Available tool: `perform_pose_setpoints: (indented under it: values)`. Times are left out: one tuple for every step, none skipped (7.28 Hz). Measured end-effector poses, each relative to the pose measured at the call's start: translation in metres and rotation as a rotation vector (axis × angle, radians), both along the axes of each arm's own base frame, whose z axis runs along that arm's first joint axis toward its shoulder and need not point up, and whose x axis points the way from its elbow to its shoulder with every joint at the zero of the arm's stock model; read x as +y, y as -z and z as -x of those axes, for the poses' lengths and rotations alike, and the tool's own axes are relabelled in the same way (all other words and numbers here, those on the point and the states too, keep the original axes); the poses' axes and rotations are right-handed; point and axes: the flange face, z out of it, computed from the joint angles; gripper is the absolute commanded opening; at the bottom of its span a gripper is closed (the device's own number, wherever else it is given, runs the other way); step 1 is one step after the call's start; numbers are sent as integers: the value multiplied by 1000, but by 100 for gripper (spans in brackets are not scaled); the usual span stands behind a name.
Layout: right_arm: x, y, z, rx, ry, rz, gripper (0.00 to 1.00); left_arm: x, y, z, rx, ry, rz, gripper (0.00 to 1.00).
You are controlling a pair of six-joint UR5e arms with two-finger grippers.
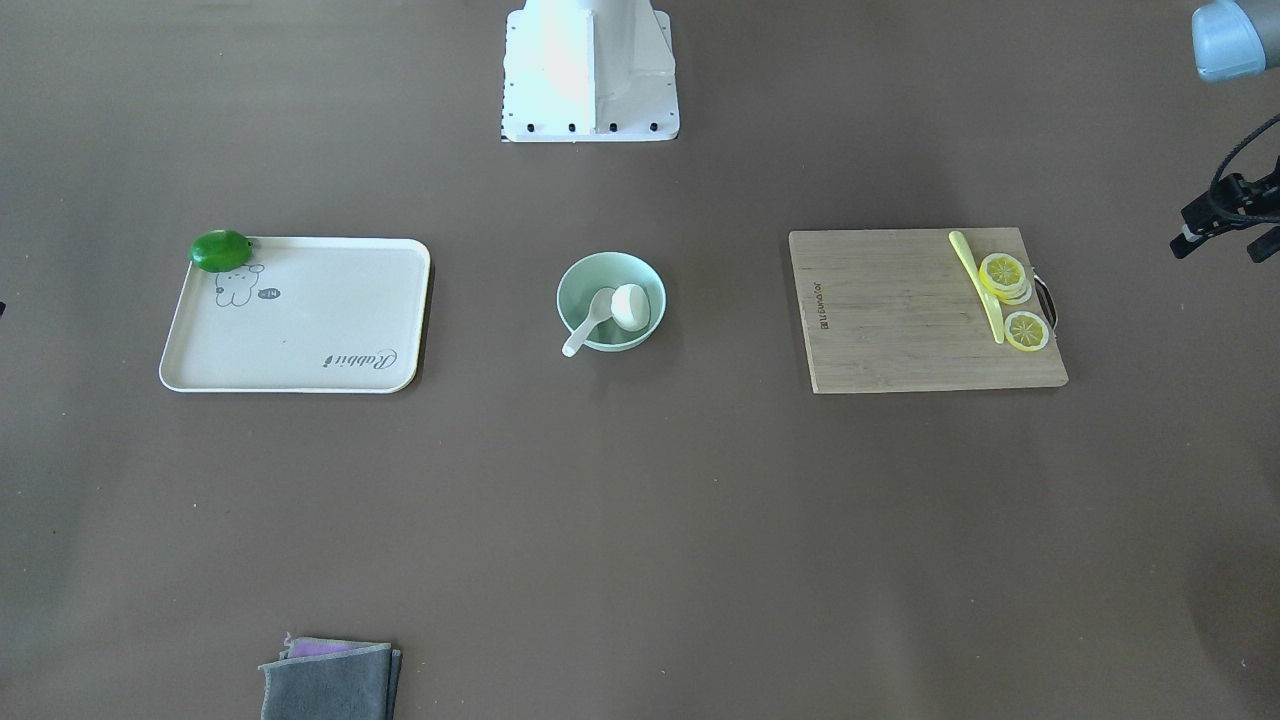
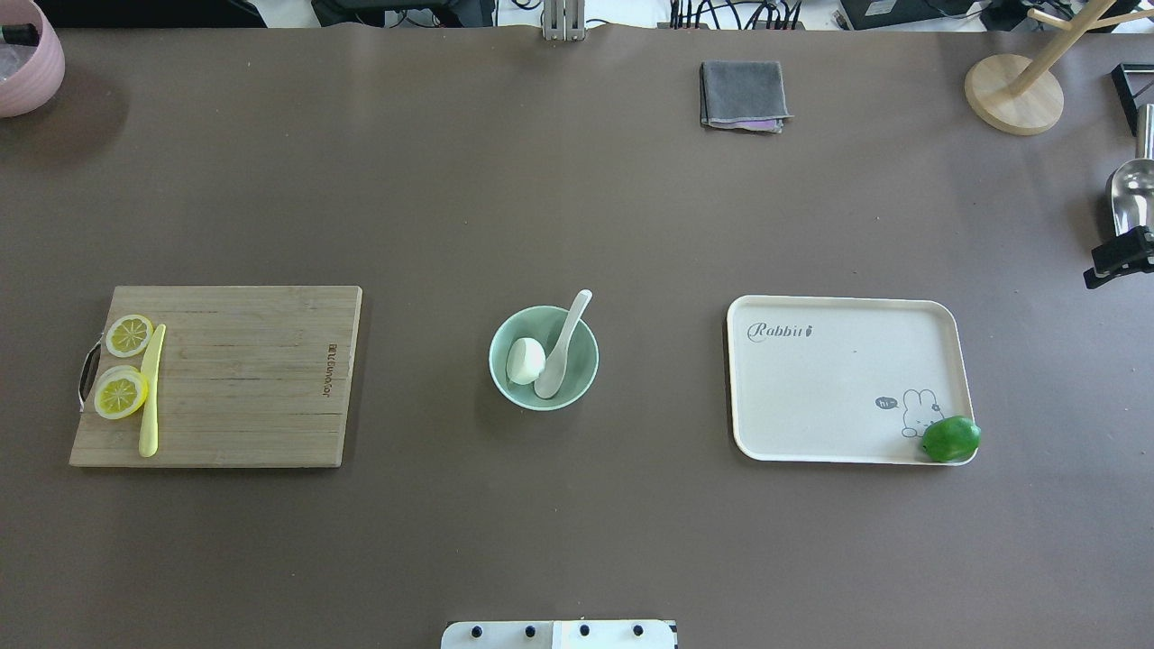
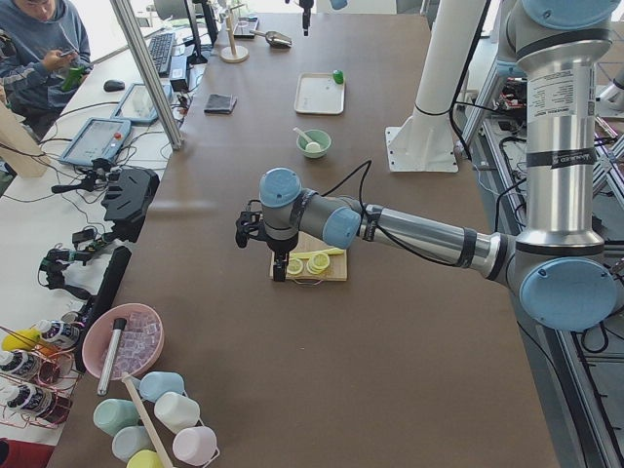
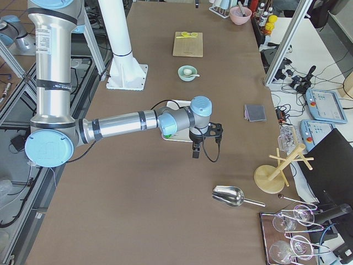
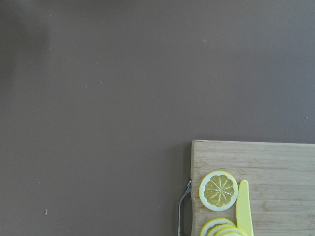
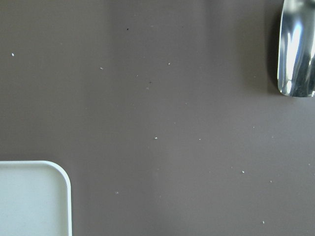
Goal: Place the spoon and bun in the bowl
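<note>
With spoon (image 2: 561, 347) and bun (image 2: 526, 361) in the bowl (image 2: 577, 384), the task reads complete, so left gripper (image 1: 1225, 228) and right gripper (image 2: 1118, 260) stand well clear of it, both open

Brown matte table (image 2: 577, 207) w/ pale mint-green round bowl (image 2: 581, 361) at centre. Rectangular wooden cutting board (image 2: 243, 379) w/ metal handle lies toward robot's left, cream rectangular tray (image 2: 838, 388) toward its right, both well apart from bowl. Folded grey cloth (image 2: 742, 93) near far edge. Pink bowl (image 2: 27, 72) in far-left corner; round wooden stand base (image 2: 1010, 95) & shiny metal scoop (image 2: 1131, 194) far right. White robot base plate (image 2: 559, 635) at near edge.
</note>
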Motion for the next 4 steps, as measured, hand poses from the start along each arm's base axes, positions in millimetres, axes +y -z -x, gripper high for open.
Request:
perform_pose_setpoints:
  values:
    - [0, -1, 3, -3, 9, 13, 100, 0, -7, 1, -11, -63, -60, 98]
    - [-1, 1, -2, -11, 1, 8, 100, -1, -12, 1, -17, -95, -88, 98]
    - [-3, 0, -16, -20, -13, -11, 100, -1, -14, 1, -19, -108, -100, 98]
    - [-5, -8, -34, -22, -7, -41, 100, -2, -14, 1, -20, -113, -105, 98]
